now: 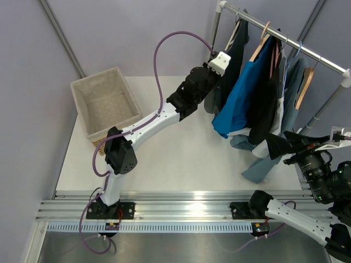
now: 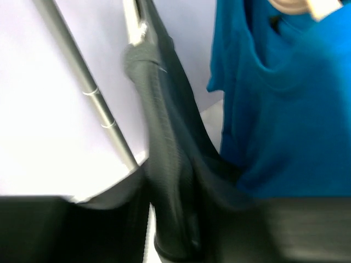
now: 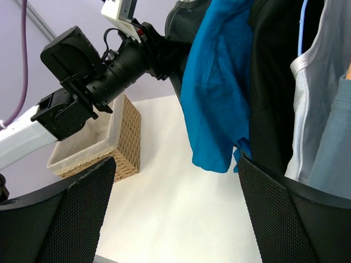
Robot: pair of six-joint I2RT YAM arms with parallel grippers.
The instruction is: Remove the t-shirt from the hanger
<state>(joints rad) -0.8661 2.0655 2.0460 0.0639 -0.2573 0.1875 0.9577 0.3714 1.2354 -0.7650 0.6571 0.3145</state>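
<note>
One dark charcoal t-shirt (image 1: pixel 233 66) hung at the left end of a single clothes rail (image 1: pixel 323 59). It was draped on one slim cream-white hanger (image 2: pixel 131 24), whose pale arm showed at the top of the cloth. In the blurred left wrist view, a taut band of this cloth ran down from the hanger into the left gripper (image 2: pixel 178 235), whose two fingers looked closed on the bunched fold. Just beside the t-shirt hung one bright blue shirt (image 1: pixel 244 96), then one black garment (image 1: pixel 269 104), then paler blue-grey and white clothes that could not be counted apart. Two tan wooden hangers (image 1: pixel 260 48) (image 1: pixel 305 86) showed on the rail. The right gripper (image 3: pixel 176 164) sat near the hems, its two fingers wide apart and holding nothing. One fabric-lined wicker basket (image 1: pixel 93 75) stood at the far left of the white table (image 1: pixel 181 153).
</note>
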